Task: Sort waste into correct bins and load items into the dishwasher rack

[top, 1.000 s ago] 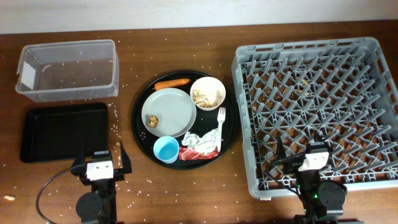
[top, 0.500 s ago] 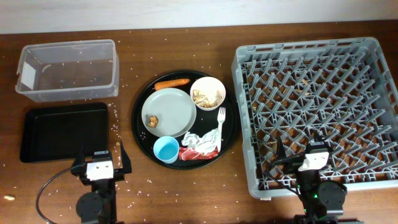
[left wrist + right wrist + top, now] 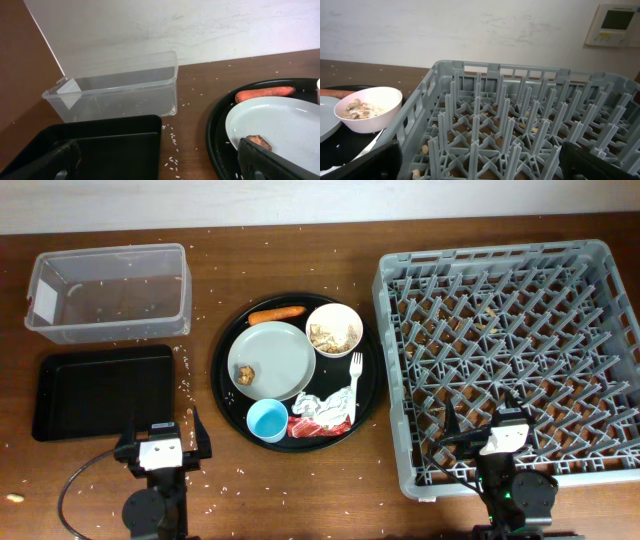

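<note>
On the round black tray [image 3: 222, 370] lie an orange carrot [image 3: 276, 315], a grey plate [image 3: 275, 355] with a brown scrap [image 3: 248, 373], a white bowl [image 3: 334, 328] of rice scraps, a light-blue cup [image 3: 267, 420], a white fork [image 3: 354, 378], a crumpled napkin [image 3: 322, 404] and a red wrapper [image 3: 303, 427]. The clear tub [image 3: 110, 290] and shallow black tray [image 3: 100, 390] sit at the left. The grey rack [image 3: 510, 350] is at the right. My left gripper [image 3: 163, 430] is open and empty near the front edge. My right gripper [image 3: 482, 422] is open and empty over the rack's front edge.
Rice grains are scattered over the wooden table, thickest between the tub and the round tray [image 3: 172, 137]. The rack floor [image 3: 520, 125] holds bits of food among its pegs. A wall stands behind the table.
</note>
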{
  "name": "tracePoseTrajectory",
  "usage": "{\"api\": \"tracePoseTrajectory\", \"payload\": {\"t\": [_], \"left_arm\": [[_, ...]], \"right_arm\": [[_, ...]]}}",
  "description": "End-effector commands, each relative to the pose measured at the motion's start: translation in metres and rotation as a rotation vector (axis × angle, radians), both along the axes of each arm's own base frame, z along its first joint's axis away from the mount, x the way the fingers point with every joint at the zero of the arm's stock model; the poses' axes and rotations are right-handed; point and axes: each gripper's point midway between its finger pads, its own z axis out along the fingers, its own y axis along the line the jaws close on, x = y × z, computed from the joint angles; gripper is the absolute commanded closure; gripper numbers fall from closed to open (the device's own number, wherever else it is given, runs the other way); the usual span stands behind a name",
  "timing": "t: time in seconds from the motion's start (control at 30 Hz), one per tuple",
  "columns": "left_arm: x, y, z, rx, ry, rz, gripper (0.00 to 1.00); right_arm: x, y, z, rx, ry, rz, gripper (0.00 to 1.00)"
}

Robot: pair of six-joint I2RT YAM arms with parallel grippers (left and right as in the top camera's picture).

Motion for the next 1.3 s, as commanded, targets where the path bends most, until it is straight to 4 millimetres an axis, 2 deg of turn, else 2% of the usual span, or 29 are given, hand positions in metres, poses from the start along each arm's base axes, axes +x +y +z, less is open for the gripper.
{"api": "tracePoseTrajectory", "payload": {"t": [0.0, 0.73, 0.8, 0.87, 0.9, 0.93, 0.97, 1.0, 1.13, 1.17, 1.2, 1.23, 1.27], "left_arm": [[0.000, 0.000, -0.001, 0.013, 0.002, 0.000, 0.01], [0.000, 0.000, 0.003, 0.015, -0.011, 0.000, 0.01], [0.000, 0.000, -0.001, 0.013, 0.002, 0.000, 0.01], [0.001, -0.007, 0.006, 0.014, -0.027, -0.040, 0.01], [0.001, -0.006, 0.016, 0.020, -0.066, -0.036, 0.01], [0.002, -0.015, 0.026, 0.025, -0.105, -0.084, 0.01], [0.002, -0.022, 0.035, 0.031, -0.141, -0.128, 0.01], [0.001, -0.028, 0.044, 0.032, -0.163, -0.162, 0.01], [-0.001, -0.027, 0.064, -0.011, -0.087, -0.155, 0.01], [0.000, -0.026, 0.074, -0.015, -0.063, -0.147, 0.01], [0.003, -0.026, 0.085, -0.019, -0.046, -0.148, 0.01], [0.014, -0.024, 0.105, -0.026, -0.014, -0.147, 0.01], [0.021, -0.023, 0.115, -0.031, 0.012, -0.147, 0.01]], "right_arm": [[0.000, 0.002, -0.003, -0.006, 0.003, 0.010, 0.02], [0.000, 0.002, -0.003, -0.006, 0.002, 0.013, 0.02], [0.000, 0.008, 0.005, -0.006, -0.030, 0.046, 0.02], [-0.001, 0.014, 0.017, -0.004, -0.079, 0.083, 0.02], [-0.002, 0.014, 0.027, 0.034, -0.106, 0.080, 0.01], [-0.003, 0.014, 0.039, 0.041, -0.131, 0.081, 0.02], [-0.006, 0.014, 0.052, 0.038, -0.157, 0.082, 0.01], [-0.010, 0.014, 0.073, 0.035, -0.201, 0.082, 0.01], [-0.019, 0.012, 0.125, 0.033, -0.240, 0.064, 0.01], [-0.018, 0.012, 0.135, 0.033, -0.231, 0.064, 0.01], [-0.015, 0.012, 0.153, 0.035, -0.207, 0.064, 0.01], [-0.009, 0.011, 0.165, 0.037, -0.172, 0.063, 0.01], [-0.004, 0.011, 0.172, 0.039, -0.144, 0.062, 0.01]]}}
